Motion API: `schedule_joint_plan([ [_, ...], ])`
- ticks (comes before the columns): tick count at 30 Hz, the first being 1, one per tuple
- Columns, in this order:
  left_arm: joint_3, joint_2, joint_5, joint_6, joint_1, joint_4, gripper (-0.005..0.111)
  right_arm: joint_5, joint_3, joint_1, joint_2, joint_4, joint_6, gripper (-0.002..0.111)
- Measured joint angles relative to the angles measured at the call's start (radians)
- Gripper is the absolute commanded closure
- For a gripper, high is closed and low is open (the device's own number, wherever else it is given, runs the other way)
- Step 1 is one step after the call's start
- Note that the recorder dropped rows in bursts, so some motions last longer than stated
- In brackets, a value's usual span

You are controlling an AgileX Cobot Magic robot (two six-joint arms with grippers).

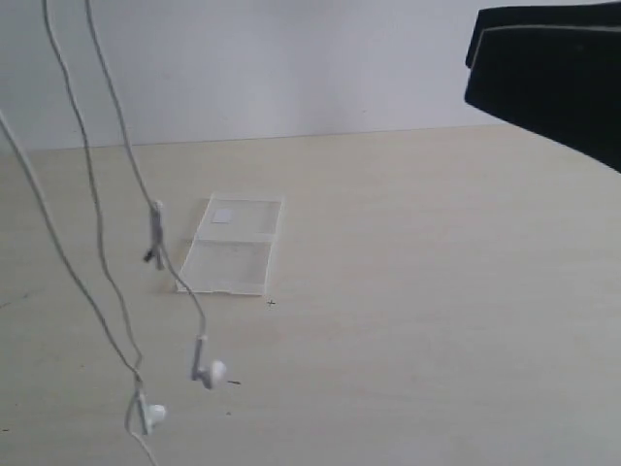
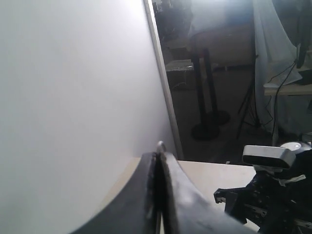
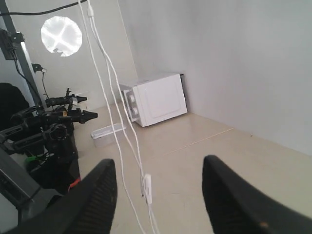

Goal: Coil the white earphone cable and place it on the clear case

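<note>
Pressed tightly shut, left fingers (image 2: 168,180); whether clamping anything, impossible to tell. At far left of the exterior view, white earphone cable (image 1: 201,349) dangling in loose strands over the worktop (image 1: 437,291), inline remote (image 1: 155,223) at 9 o'clock of the clear case (image 1: 233,250), earbuds (image 1: 215,369) at its 7 o'clock. Half open and empty, right fingers (image 3: 97,195).

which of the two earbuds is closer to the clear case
The right-hand earbud in the exterior view hangs nearer the clear case; the other earbud dangles further left and lower in the picture.
</note>
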Motion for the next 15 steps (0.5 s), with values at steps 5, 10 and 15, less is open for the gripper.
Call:
schedule_joint_plan([
  [5, 0.000, 0.017, -0.004, 0.004, 0.000, -0.006, 0.107, 0.000, -0.002, 0.000, 0.040, 0.004, -0.073, 0.055],
  [10, 0.000, 0.034, -0.018, 0.020, 0.000, -0.028, 0.107, -0.005, -0.030, 0.009, 0.103, 0.004, -0.110, 0.055],
  [15, 0.000, 0.057, -0.019, 0.041, 0.000, -0.046, 0.107, -0.054, -0.104, 0.127, 0.164, 0.004, -0.153, 0.055],
])
